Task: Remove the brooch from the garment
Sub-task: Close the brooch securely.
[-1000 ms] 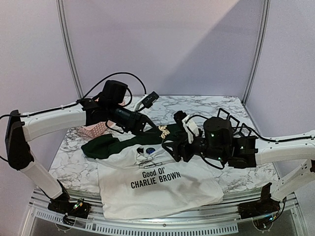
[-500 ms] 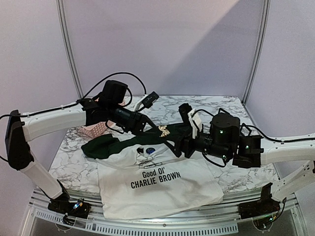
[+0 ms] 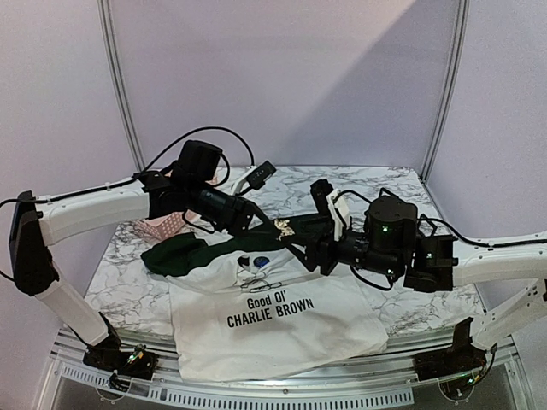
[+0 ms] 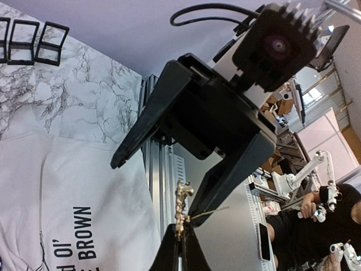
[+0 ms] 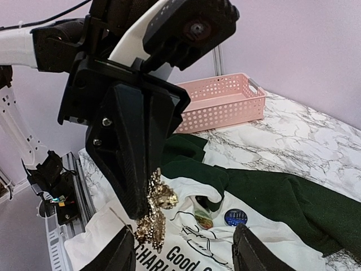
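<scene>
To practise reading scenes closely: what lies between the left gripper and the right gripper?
The gold brooch, pinched in the shut left gripper and reaching into the open right gripper; both wrist views show it clearly.

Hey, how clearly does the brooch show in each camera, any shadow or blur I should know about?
Top external: the brooch tiny, detail lost, a broad diagonal shadow on the back wall. Left wrist: brooch sharp, the right end effector dark against a bright background. Right wrist: brooch crisp, near fingers soft.
</scene>
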`<act>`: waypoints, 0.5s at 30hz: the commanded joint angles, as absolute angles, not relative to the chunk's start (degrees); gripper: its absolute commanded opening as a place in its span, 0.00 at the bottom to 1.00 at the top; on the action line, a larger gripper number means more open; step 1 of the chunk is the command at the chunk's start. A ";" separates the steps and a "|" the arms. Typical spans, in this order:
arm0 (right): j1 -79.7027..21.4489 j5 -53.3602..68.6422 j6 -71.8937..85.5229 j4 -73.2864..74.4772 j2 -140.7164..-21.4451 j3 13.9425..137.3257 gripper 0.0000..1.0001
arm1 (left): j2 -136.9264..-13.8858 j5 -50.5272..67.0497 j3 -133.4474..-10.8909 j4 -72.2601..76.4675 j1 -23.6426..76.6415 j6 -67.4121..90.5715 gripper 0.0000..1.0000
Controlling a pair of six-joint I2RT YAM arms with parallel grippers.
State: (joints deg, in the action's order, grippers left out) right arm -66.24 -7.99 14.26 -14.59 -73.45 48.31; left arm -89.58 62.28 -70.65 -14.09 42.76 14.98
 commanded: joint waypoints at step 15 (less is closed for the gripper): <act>-64.69 -3.30 18.10 -14.76 -74.44 48.97 0.40 | -90.08 60.30 -72.66 -21.21 44.73 8.10 0.00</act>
